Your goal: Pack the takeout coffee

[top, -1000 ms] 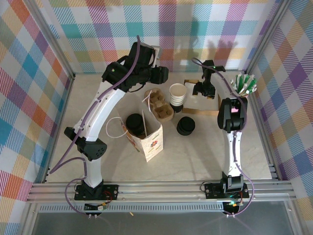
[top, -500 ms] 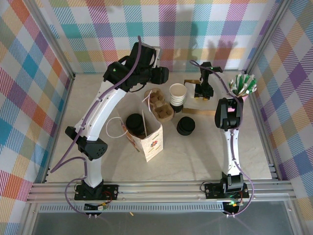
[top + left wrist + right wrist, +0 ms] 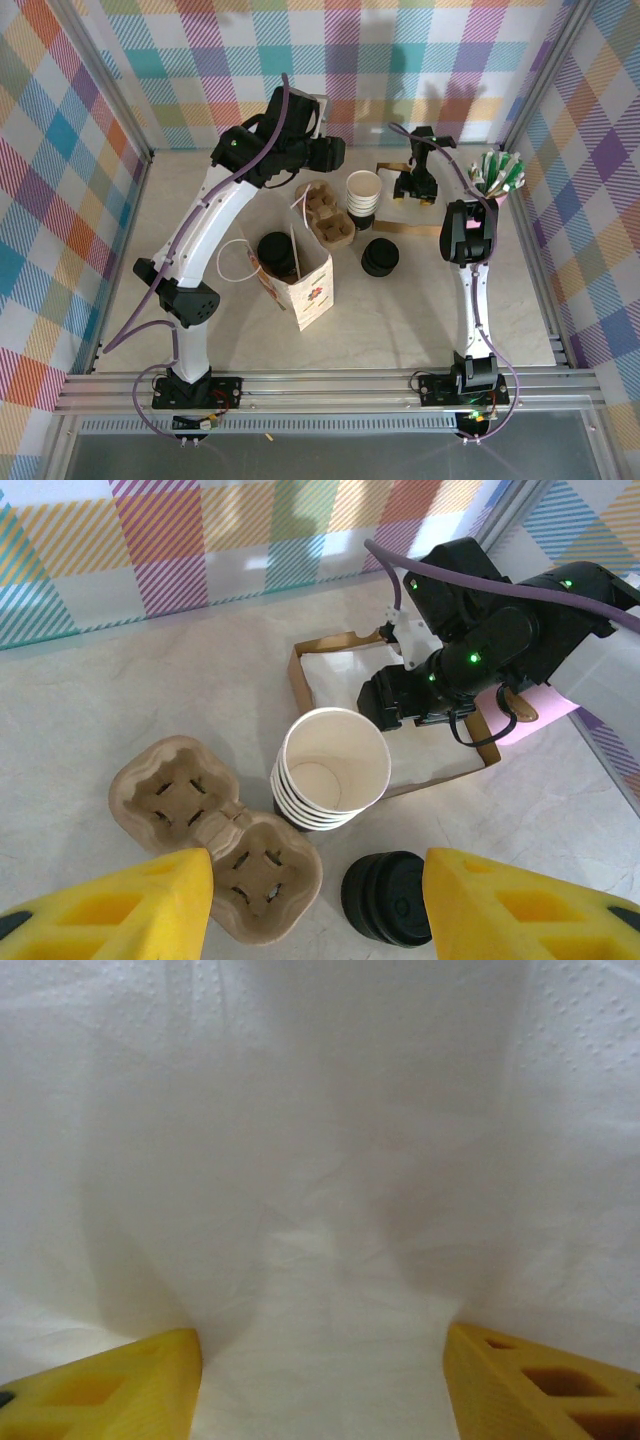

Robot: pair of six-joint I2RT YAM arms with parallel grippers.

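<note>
White napkins (image 3: 320,1160) lie beneath the right pincer (image 3: 320,1360), jaws apart and empty; the left pincer (image 3: 318,872) is likewise open. The takeout coffee (image 3: 274,250) is seen inside the paper bag (image 3: 312,292). Napkin fetching is judged in hand: one sheet must be pinched

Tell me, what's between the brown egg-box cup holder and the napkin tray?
The stack of white paper cups stands there, between the cup holder and the napkin tray, as the left wrist view shows.
</note>
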